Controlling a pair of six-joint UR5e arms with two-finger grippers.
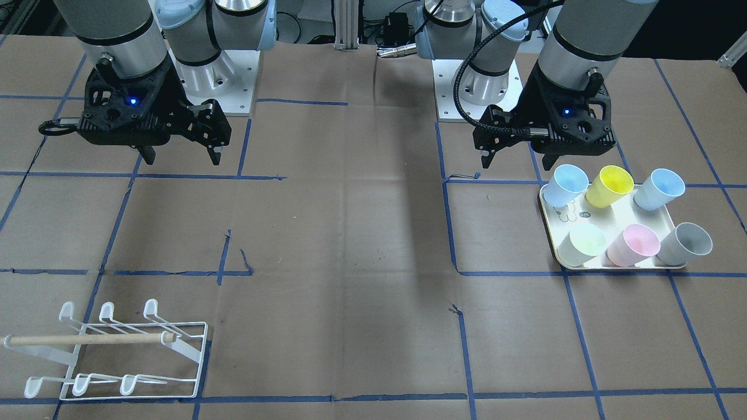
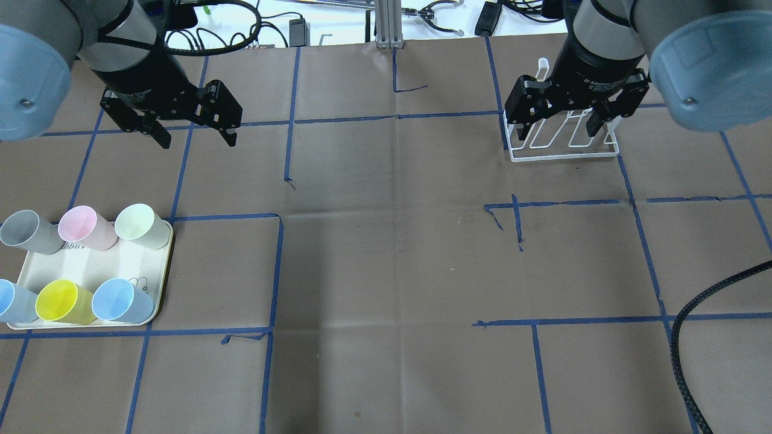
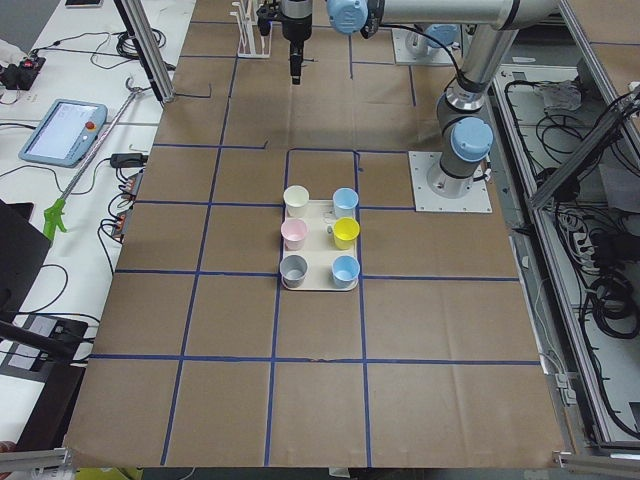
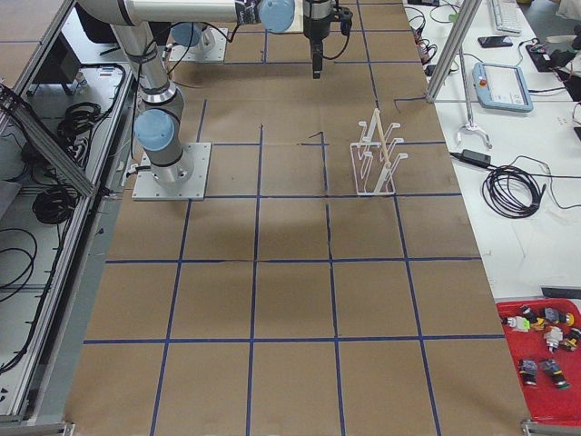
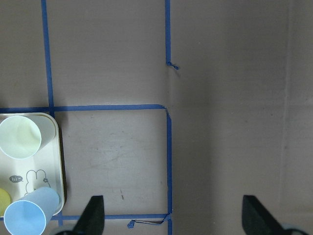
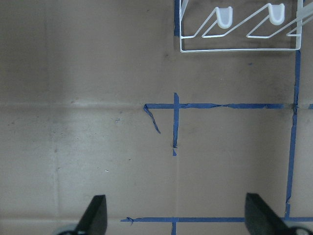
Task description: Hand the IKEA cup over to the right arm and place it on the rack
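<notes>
Presently, front view: both claws are empty. The left claw hangs with jaws wide just behind the tray. The right claw, equally wide, hangs well apart from the tray, across the desk. Six cups stand on the tray, none lifted. The rack sits far from the tray, at the desk's opposite end.

Overhead view: same arrangement, tray untouched.

Side views: they add nothing on jaw state.

Wrist views: fingertips are spread, with nothing between them.

Judgement: the opening pick is in hand and not yet begun. Next, the left claw must descend onto one cup without knocking its neighbours.

Surface: brown paper with a blue tape grid, torn in places.

Room: cables, a control tablet and a red bin flank the desk.
</notes>
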